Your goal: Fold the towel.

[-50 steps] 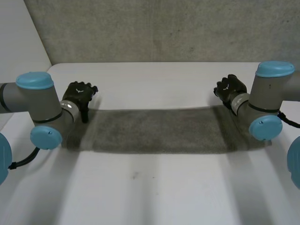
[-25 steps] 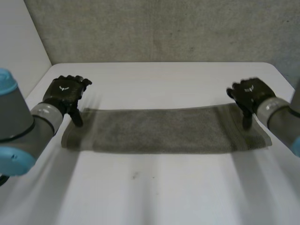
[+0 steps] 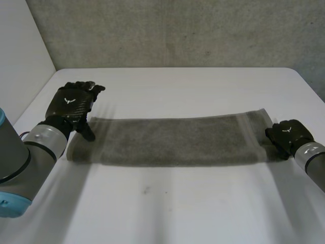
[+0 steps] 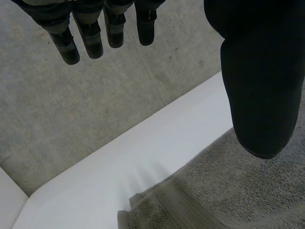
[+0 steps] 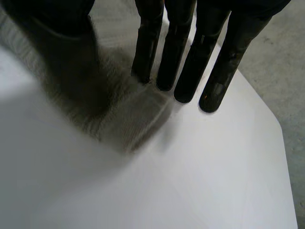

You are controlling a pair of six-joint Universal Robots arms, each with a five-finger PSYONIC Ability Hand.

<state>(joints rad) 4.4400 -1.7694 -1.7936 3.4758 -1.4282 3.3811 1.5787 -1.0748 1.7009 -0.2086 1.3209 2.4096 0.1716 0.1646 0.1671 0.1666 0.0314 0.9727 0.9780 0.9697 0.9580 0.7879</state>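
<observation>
Right hand (image 3: 288,133) dropped to grey terry towel (image 3: 172,141).

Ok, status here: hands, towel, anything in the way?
Left hand open at the towel, left end. Right hand closing, right end. Towel lying flat. Nothing in the way.

White table (image 3: 177,213) sat flat with one small dark speck (image 3: 146,190) on its near half. Rough grey wall (image 3: 177,30) stood behind the far edge. Plain white panel (image 3: 20,61) closed off the left side.
</observation>
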